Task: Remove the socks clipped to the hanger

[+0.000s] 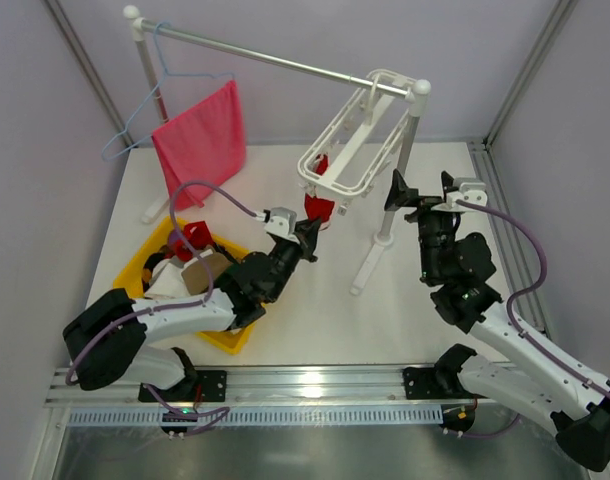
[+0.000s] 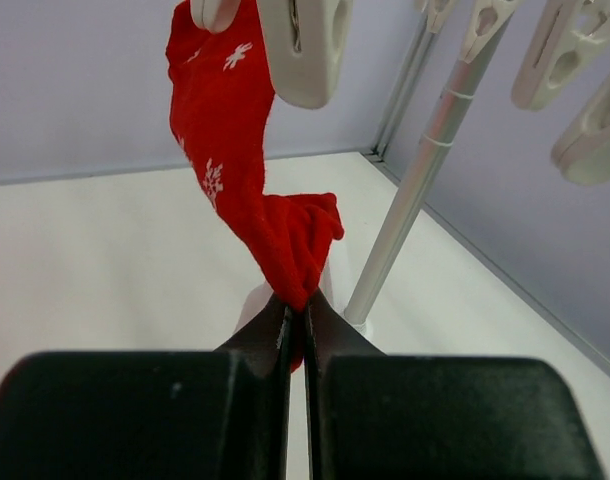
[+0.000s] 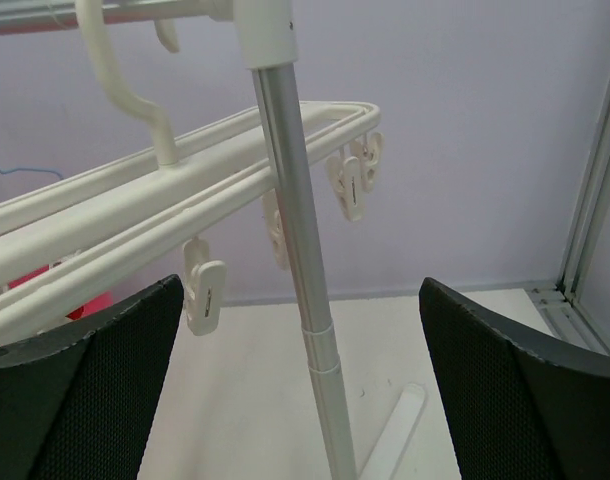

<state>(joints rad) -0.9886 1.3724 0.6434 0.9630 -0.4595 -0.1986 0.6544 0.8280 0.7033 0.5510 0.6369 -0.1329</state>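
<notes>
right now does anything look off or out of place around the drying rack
Nothing spilled or broken. The one odd bit: the red sock is pulled out between the hanger and the shut left claw, and the hanger seems to hang tilted toward that pull.

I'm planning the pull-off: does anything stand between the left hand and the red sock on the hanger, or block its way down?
Nothing stands between them: the left hand is shut on the red sock at its lower end. Nothing visible blocks the way down, but a white clip on the hanger grips the sock's top end.
</notes>
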